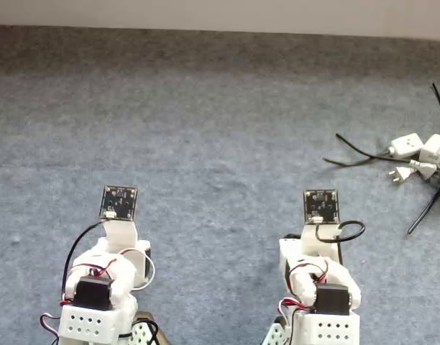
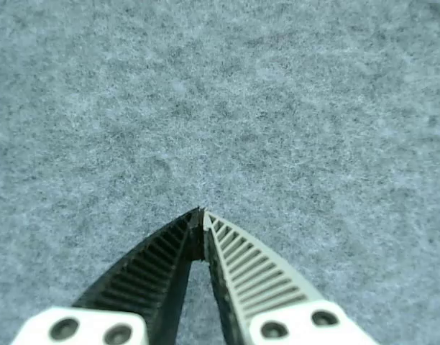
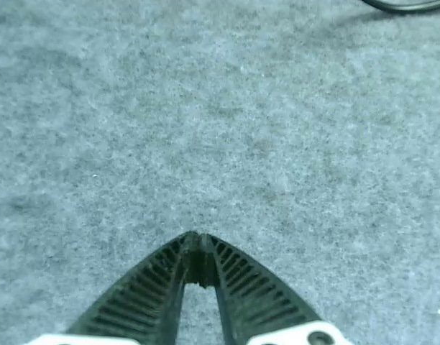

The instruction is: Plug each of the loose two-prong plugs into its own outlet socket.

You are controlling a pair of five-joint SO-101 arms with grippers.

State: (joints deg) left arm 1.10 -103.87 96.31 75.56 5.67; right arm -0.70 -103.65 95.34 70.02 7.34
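Plugs and sockets (image 1: pixel 421 154): a loose cluster of small white pieces at the far right edge of the table in the high view. They lie close together, some touching. Which piece is plug and which is socket cannot be told for all of them.
Two-prong plug (image 1: pixel 402 174): one white piece on the near-left side of the cluster, its prongs pointing away from the other pieces.
Black cords (image 1: pixel 356 152): thin cords that fan out from the cluster across the surface.
Right gripper (image 3: pixel 197 237): two ribbed black fingers drawn together with tips touching and nothing between them, above bare surface.
Dark cable (image 3: pixel 407 6): a curved length at the edge of the right wrist view. What it belongs to cannot be told.
Left gripper (image 2: pixel 203 214): one black finger and one pale finger, tips meeting and nothing held, above bare surface.
Right arm (image 1: pixel 321 287): white, at the near edge of the table, well apart from the cluster.
Left arm (image 1: pixel 105 287): white, beside the right arm and farther from the cluster.
Table (image 1: pixel 205 129): covered in a grey felt-like material.
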